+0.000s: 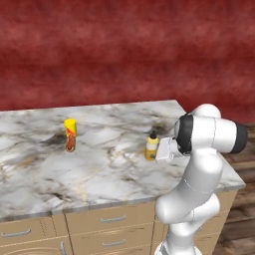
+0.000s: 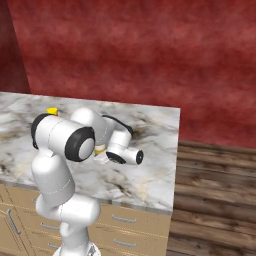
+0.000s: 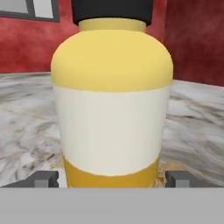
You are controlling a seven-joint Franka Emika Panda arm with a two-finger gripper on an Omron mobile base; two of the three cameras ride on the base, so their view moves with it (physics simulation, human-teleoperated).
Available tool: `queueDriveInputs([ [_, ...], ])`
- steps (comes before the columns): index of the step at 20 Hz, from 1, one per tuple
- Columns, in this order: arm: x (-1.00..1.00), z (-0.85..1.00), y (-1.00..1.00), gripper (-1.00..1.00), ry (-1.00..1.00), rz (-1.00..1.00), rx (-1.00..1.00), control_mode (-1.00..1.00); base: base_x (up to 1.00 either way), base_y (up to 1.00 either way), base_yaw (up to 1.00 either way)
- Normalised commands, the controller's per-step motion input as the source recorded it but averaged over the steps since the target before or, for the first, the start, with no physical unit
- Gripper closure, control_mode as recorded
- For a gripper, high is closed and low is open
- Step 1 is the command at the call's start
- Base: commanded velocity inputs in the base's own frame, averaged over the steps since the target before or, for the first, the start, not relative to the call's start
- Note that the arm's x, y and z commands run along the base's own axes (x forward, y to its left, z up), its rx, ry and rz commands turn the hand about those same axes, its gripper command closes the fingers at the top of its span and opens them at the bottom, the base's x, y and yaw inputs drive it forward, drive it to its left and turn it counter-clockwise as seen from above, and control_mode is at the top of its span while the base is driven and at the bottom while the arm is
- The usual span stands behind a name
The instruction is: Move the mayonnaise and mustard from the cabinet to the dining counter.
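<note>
The mustard (image 3: 111,100), a yellow squeeze bottle with a black cap and pale middle band, stands upright on the veined white-grey marble dining counter (image 1: 99,174) near its right end. The gripper (image 3: 111,178) straddles its base, fingertips (image 3: 43,178) wide apart, clear of its sides. A yellow-capped red-orange tube (image 1: 70,134) stands well to the left
</note>
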Motion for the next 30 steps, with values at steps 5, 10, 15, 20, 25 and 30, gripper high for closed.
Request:
queueDriveInputs([
  [5,0.0,-0.01,0.0,-1.0,-0.07,0.02,0.01,-1.0,0.0,0.0,0.0],
  [10,-0.12,0.0,-0.11,-1.0,-0.07,0.0,0.02,-1.0,0.0,0.0,0.0],
  [15,-0.25,0.24,-0.27,-1.0,-0.01,0.0,0.02,-1.0,0.0,0.0,0.0],
  [20,-0.25,0.77,-0.12,-1.0,0.0,0.0,0.04,-1.0,0.0,0.0,0.0],
  [25,-0.42,0.97,-0.05,-1.0,0.0,0.0,0.0,-1.0,0.0,0.0,0.0],
  [30,-0.81,0.88,-0.11,-1.0,0.05,0.0,0.0,-1.0,0.0,0.0,0.0],
])
